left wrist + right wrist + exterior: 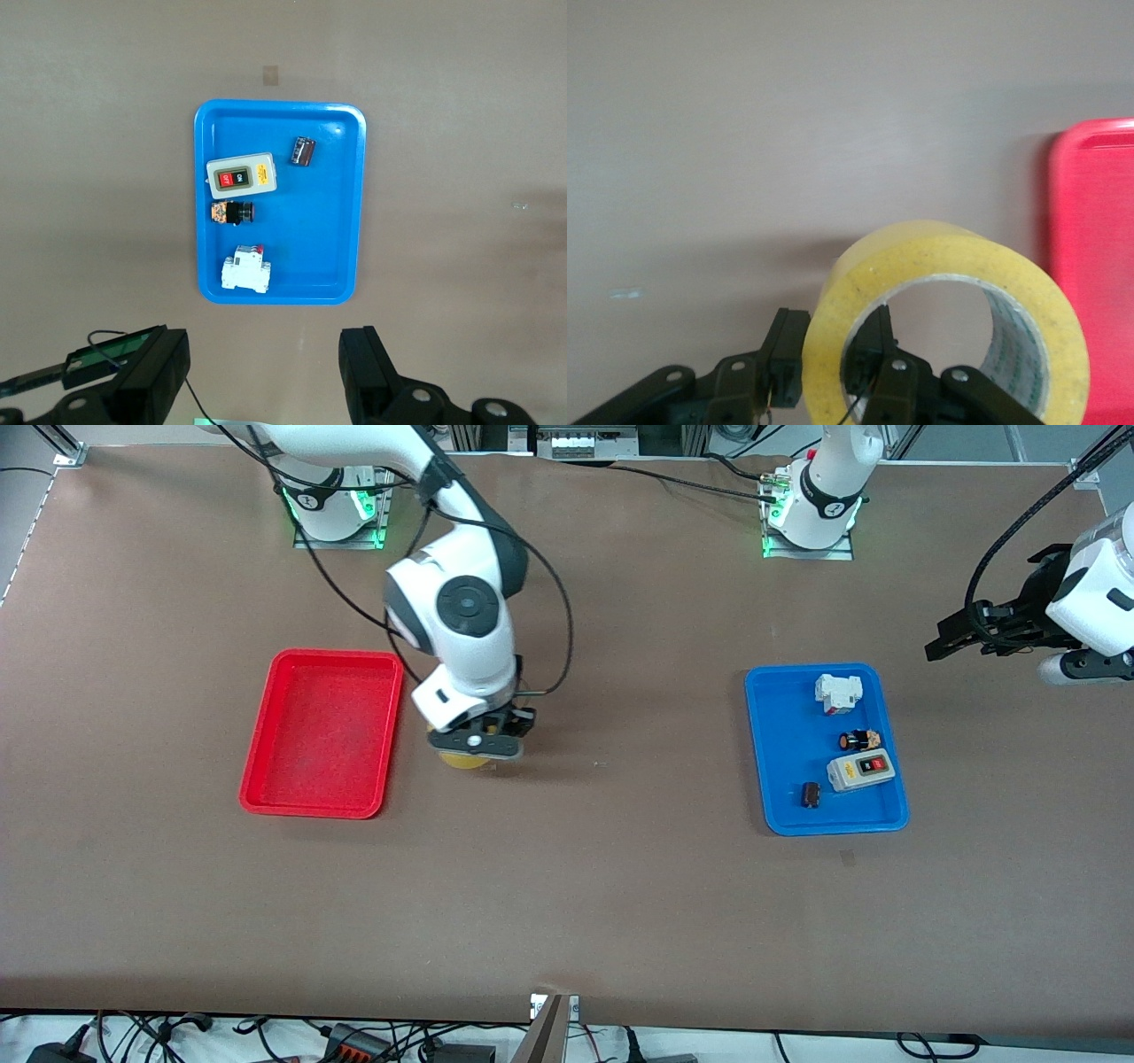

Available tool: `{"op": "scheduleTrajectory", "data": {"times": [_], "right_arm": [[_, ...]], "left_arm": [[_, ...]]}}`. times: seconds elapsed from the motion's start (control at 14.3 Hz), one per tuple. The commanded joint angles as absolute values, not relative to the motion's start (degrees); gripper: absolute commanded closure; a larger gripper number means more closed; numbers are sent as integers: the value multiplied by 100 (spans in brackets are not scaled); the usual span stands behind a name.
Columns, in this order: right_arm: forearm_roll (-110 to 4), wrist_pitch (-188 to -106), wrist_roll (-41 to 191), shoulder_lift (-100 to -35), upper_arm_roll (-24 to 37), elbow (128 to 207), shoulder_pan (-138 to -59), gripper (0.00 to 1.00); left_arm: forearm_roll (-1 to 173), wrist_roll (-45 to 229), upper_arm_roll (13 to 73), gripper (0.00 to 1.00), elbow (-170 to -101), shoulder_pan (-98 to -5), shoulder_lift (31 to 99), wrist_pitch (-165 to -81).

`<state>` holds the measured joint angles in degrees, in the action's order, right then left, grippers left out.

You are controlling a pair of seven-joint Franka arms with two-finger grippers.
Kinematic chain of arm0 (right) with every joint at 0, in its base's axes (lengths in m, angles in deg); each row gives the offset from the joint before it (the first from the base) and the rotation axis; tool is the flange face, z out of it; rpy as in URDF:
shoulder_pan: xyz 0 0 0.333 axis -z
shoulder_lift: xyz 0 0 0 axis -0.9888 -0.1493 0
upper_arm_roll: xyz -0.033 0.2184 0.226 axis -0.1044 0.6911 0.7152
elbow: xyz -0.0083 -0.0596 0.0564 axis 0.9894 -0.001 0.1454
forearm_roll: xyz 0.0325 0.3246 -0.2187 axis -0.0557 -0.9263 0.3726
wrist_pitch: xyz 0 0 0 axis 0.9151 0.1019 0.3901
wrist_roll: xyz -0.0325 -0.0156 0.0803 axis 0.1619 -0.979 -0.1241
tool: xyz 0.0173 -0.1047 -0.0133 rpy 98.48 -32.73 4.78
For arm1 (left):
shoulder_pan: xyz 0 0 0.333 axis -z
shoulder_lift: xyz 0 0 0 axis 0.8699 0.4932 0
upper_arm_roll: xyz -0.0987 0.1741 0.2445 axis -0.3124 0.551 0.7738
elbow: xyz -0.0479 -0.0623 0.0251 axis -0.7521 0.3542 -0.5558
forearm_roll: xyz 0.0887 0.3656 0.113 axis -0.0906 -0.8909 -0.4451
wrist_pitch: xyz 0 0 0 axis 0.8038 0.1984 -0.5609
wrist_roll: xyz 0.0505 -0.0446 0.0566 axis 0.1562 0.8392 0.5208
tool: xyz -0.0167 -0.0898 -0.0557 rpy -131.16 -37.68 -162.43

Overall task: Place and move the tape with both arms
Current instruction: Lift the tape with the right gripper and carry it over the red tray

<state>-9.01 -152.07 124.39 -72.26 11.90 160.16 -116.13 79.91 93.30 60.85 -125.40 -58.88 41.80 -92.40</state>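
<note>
Brown table. Right gripper pinches the tape through its wall, just beside the red tray. Roll looks light, stiff, slick-faced; the rim grip suits. Left gripper waits, spread, above the blue tray.

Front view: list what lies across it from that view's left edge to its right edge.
Red tray → right gripper shut on the tape → blue tray → open left gripper.
</note>
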Motion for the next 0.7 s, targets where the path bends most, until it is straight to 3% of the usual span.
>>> {"op": "scheduleTrajectory", "data": {"times": [0.0, 0.35, 0.63], "right_arm": [[-872, -15256, 11962, -6264, 1288, 17184, -11087, 99], [-890, -15632, 10776, -5226, 1271, 18748, -10358, 99], [-891, -16685, 10011, -5032, 1271, 19856, -9707, 98]], "left_arm": [[8119, 9219, 6012, 0, -12541, -5983, 4097, -9251], [8058, 9211, 6012, 0, -12567, -5983, 4062, -9216], [8075, 9193, 6012, 0, -12576, -5983, 4062, -9163]]}}
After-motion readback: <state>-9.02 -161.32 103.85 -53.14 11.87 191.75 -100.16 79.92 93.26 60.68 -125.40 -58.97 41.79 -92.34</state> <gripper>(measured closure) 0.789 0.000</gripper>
